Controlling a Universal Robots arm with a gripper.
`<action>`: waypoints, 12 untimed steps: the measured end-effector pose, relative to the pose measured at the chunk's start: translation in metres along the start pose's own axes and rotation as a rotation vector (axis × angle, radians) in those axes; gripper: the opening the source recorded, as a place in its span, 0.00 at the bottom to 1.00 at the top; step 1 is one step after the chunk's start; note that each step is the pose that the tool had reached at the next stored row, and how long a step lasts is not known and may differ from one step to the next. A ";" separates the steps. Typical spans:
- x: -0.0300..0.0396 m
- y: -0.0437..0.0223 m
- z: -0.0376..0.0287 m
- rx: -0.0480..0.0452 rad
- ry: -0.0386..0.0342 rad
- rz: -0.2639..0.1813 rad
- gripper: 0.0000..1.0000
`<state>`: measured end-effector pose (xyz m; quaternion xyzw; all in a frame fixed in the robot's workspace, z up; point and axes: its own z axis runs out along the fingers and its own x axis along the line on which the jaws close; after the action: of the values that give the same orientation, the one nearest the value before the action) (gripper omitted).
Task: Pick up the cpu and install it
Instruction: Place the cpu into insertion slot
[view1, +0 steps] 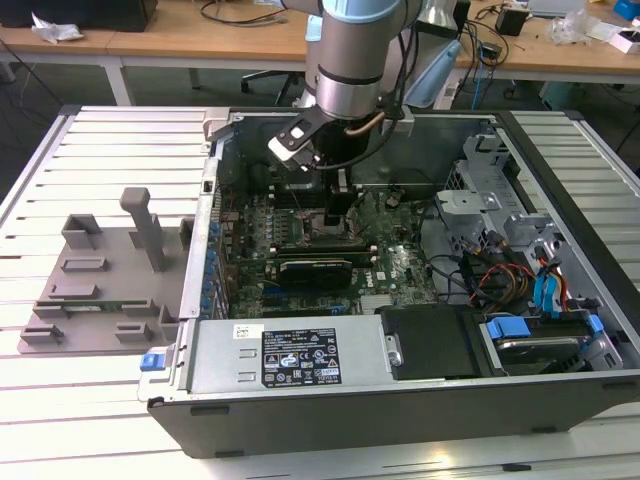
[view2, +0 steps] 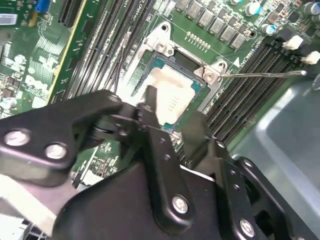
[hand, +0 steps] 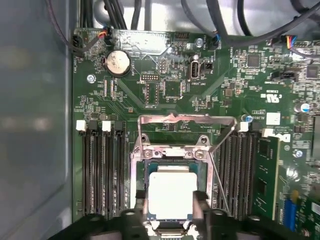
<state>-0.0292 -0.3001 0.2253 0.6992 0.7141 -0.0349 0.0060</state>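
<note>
We see the hand (hand: 170, 199) down inside the open computer case (view1: 420, 405), directly over the CPU socket (hand: 170, 151) on the green motherboard (hand: 200, 95). The cpu (hand: 172, 192) lies flat in the socket with its silver-grey top plate facing up. The hand is narrowed around it: its black fingers (hand: 141, 205) stand at two opposite edges of the chip, so we read it as closing on the cpu, not yet gripping it. In the second wrist view one fingertip overlaps the chip's edge and the other stands at the edge across from it.

The socket's metal load plate (hand: 187, 120) is swung open and stands up at the socket's edge on the side toward the coin cell battery (hand: 118, 62). A thin wire lever (view2: 265, 75) juts out from one corner of the socket. Rows of black memory slots (hand: 102, 170) run just beside the socket on two opposite sides.

In the exterior view the arm comes down onto the socket from above. A grey fixture tray (view1: 100, 290) lies well apart from the socket, outside the case wall toward the exterior view's left. Both case and tray rest on the pale slatted desk (view1: 100, 140).
</note>
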 end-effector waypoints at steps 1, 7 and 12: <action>-0.0002 -0.0002 -0.0039 0.0000 -0.0001 0.000 0.42; -0.0010 -0.0007 -0.0180 -0.0002 0.0000 0.000 0.11; -0.0018 -0.0013 -0.0310 -0.0002 0.0000 0.000 0.11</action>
<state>-0.0292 -0.3001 0.2564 0.6992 0.7141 -0.0348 0.0060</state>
